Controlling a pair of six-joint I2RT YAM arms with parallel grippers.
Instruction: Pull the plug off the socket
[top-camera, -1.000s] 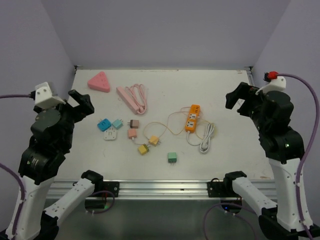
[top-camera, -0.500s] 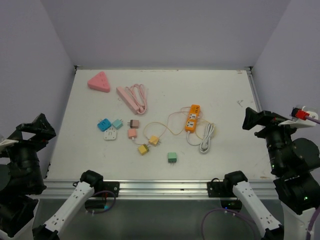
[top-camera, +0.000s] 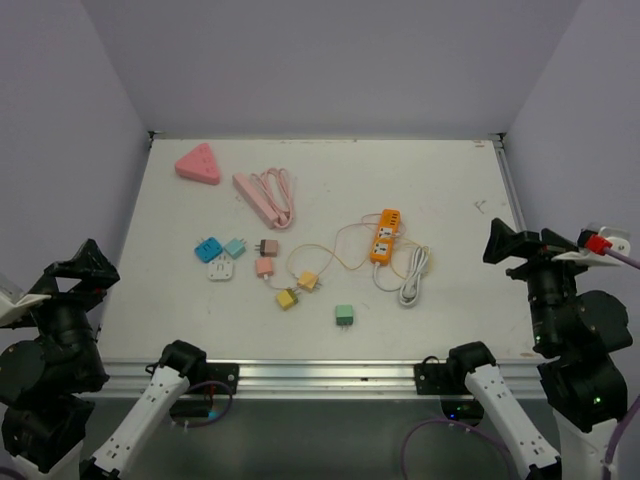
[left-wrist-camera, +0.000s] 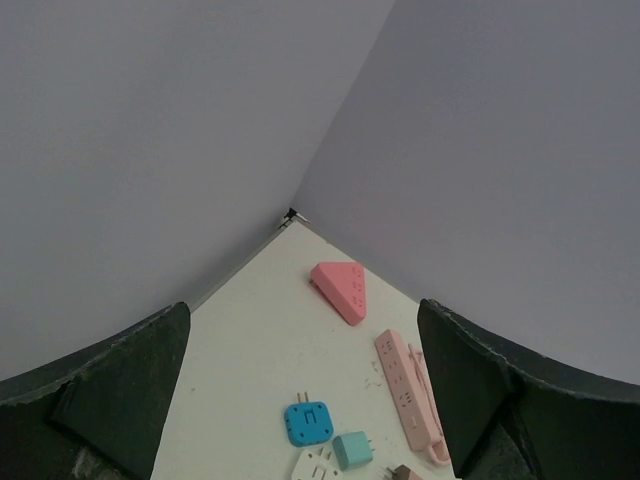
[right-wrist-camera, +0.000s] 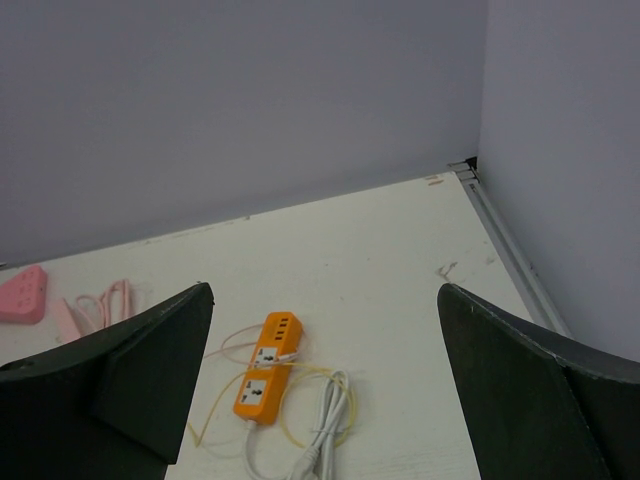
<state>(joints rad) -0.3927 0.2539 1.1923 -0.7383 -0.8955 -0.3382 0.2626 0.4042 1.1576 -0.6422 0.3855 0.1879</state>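
Plainly, neither arm is on the job yet. The right claw (right-wrist-camera: 325, 292) hangs with its fingers spread as wide as they go and nothing between them, and the left claw (left-wrist-camera: 302, 310) is the same. Both sit back at the near corners, well apart from everything on the table (top-camera: 450, 180).

The orange strip (top-camera: 383, 236) lies right of centre. A small pale plug (right-wrist-camera: 284, 350) seems to sit on its face about midway along, though it's too small for me to swear it's seated. A coiled white cord (top-camera: 412, 278) lies just beside the strip's near right side.

What matters for the reach is where the strip lies from the right claw: ahead and to the left. In that wrist's view it shows low down, left of the middle of the gap between the fingers. Its long axis runs roughly near to far, with the near end leaning a little left.

So I'd judge the right arm the nearer one. The left arm is well apart from the strip, with the cluster of adapters (top-camera: 222, 255) lying in between. I reckon the right claw needs to swing left and forward, then come down over the plug with its fingers set across the strip's short side. The strip may lift with the pull, so the left arm could pin its far end.
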